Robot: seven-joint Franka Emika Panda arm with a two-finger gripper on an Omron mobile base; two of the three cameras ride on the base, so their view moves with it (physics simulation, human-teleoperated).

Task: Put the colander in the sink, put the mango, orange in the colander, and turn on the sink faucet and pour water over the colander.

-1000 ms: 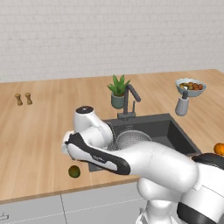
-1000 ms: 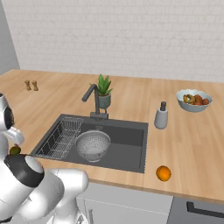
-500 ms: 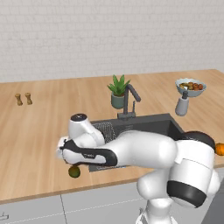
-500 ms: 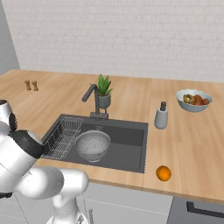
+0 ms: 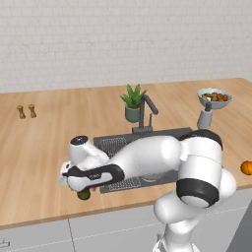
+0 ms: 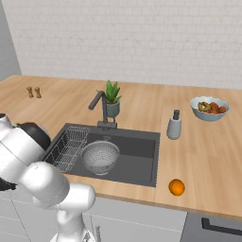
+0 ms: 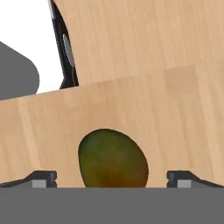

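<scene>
The mango [image 7: 113,159], dark green and oval, lies on the wooden counter below the tips of my open gripper [image 7: 112,179], neither touching it. From the left base view the mango [image 5: 83,195] sits near the counter's front edge, just under my hand, left of the sink [image 5: 114,143]. The silver colander [image 6: 100,156] rests in the sink [image 6: 142,163] beside the wire rack [image 6: 68,146]. The orange [image 6: 177,187] lies on the counter right of the sink. Behind the basin stands the dark faucet [image 6: 99,106].
A potted plant [image 6: 112,97] stands by the faucet. A soap dispenser [image 6: 174,125] and a white fruit bowl [image 6: 209,108] are at the back right. Two small shakers [image 6: 33,91] stand far left. The counter's front edge runs close to the mango.
My arm has moved down toward the mango at the counter's front. The gripper stayed open. Nothing else moved.
</scene>
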